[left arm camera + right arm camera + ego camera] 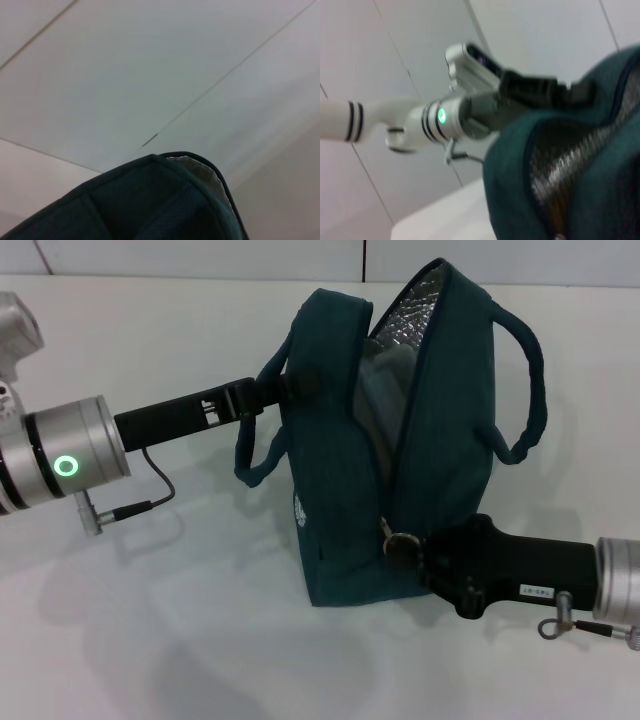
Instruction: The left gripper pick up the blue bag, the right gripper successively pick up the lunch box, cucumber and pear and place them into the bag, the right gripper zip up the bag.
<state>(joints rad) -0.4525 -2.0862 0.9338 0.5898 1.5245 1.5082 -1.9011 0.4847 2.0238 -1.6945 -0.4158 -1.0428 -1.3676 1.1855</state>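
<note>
On the white tabletop (150, 640) the bag (345, 500) stands upright near the middle, its mouth gaping from the top down the near end, silver lining (405, 315) showing inside. Something pale and grey-green sits within the opening; I cannot tell which of the items it is, and no lunch box, cucumber or pear lies outside the bag in any view, so I judge the packing done and the zipping in hand.

The left tool (275, 390) reaches in from the robot's left and is clenched on the bag's upper left side, by the near handle (265, 440), steadying it. The right wrist view shows the same arm lying along the bag's top edge.

The right tool (415, 545) comes in low from the robot's right and meets the bag at the foot of the opening, at the zip's ring pull (403, 540). Its fingers are hidden behind its own body, so whether it has clamped the pull I cannot tell.

The zip track runs from that low near corner up the front edge and over the top towards the far side. The pull lies just left of the right tool, at the bottom of that line, so the closing move, as I judge it, must travel upward and away along the seam while the left tool resists the tug.
</note>
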